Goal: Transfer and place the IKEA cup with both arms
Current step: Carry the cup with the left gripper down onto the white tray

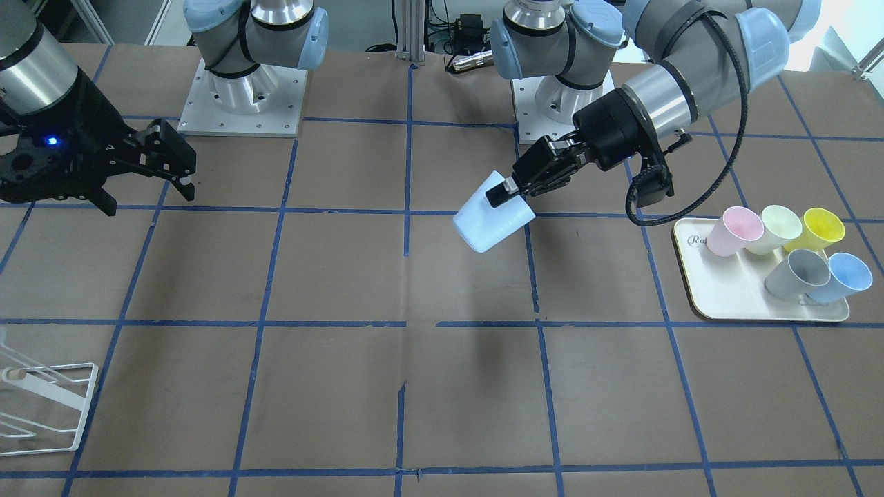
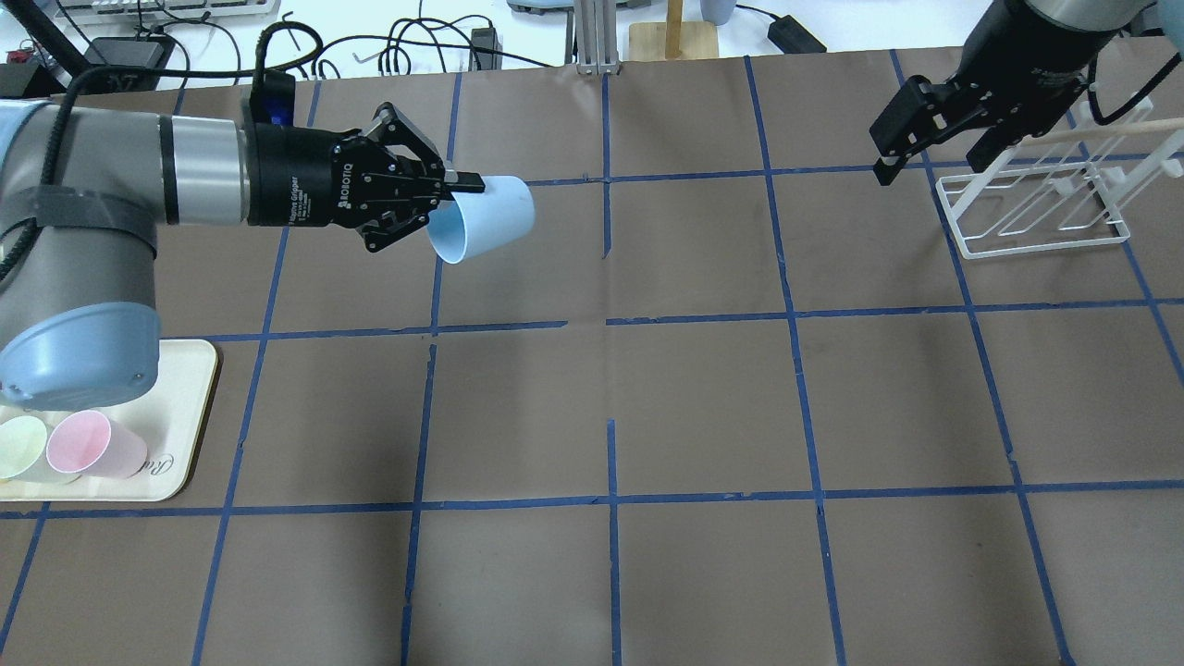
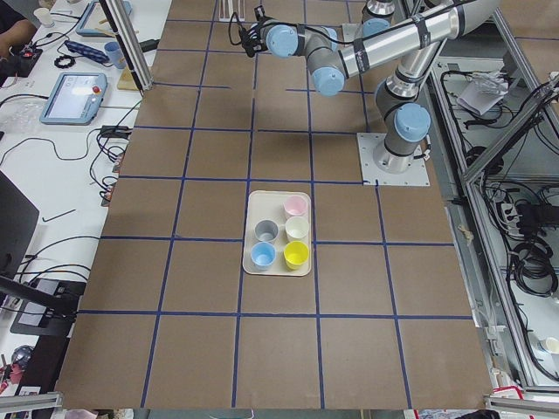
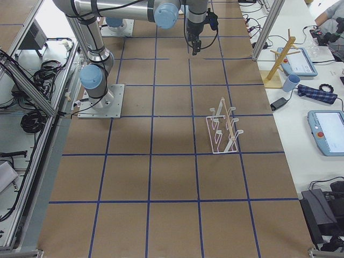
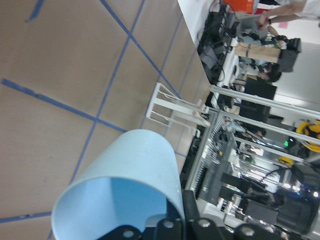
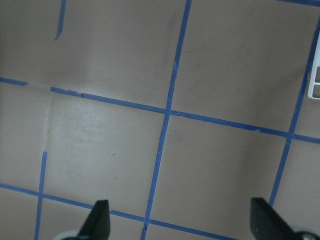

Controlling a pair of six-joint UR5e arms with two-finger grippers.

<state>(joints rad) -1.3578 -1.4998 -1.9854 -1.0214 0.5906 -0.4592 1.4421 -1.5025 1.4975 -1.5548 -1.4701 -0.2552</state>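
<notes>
I read this as well past halfway through. My left gripper (image 2: 450, 205) is clamped on the wall of the cup (image 2: 487, 218), one finger inside the mouth and one outside. It holds the cup tipped on its side in the air above the table (image 2: 703, 407), between the tray (image 1: 725, 305) and the table's middle. So the pick-up looks done: four cups and a second blue one (image 1: 844, 276) stand on the tray, and this one is not yet on it. The hand-over has already happened. My right gripper (image 2: 928, 163) hangs with its jaws spread wide and nothing between them, well apart from the cup and near the white rack (image 2: 1045, 205). What remains, as I judge it, is having the left arm carry the cup to the tray and set it down there.
</notes>
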